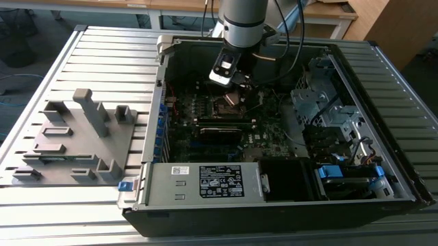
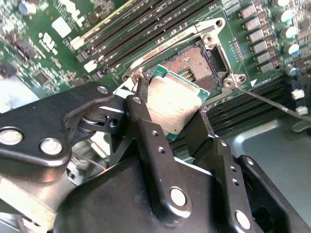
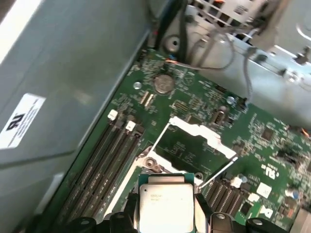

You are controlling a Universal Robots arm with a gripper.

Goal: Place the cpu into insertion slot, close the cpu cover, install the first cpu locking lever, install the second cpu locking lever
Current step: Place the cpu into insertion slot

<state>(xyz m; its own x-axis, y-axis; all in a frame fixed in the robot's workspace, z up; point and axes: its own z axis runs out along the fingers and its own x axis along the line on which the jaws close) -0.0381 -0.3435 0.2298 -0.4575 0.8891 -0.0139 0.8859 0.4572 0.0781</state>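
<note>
A: So, where is the arm (image 1: 244, 20) in the exterior view?

B: It reaches down into the open computer case (image 1: 274, 218). The gripper (image 1: 236, 87) hangs just above the insertion slot (image 1: 229, 105) on the motherboard (image 1: 267, 146). Well apart from the slot, outside the case towards the exterior view's left, a grey fixture (image 1: 75, 143) stands on the slatted table (image 1: 82, 56).

A: And the second wrist view?

B: There the two black fingers (image 2: 146, 126) are pressed onto the cpu (image 2: 177, 99), one on each of two opposite edges. The chip is tilted and hangs over one edge of the slot, so it is not seated. Most of the slot's pin field is uncovered. Long memory slots (image 2: 146, 24) run beside the slot, and a thin locking lever (image 2: 265, 100) sticks out from one of its corners.

A: What does the first wrist view add?

B: The cpu shows its silver top, held between the fingers at the far edge of the slot. The cpu cover (image 3: 201, 135) stands raised on the slot's far side, and green board is visible through its open centre. A round coin battery (image 3: 164, 83) lies beyond the cover, further from the slot.
</note>
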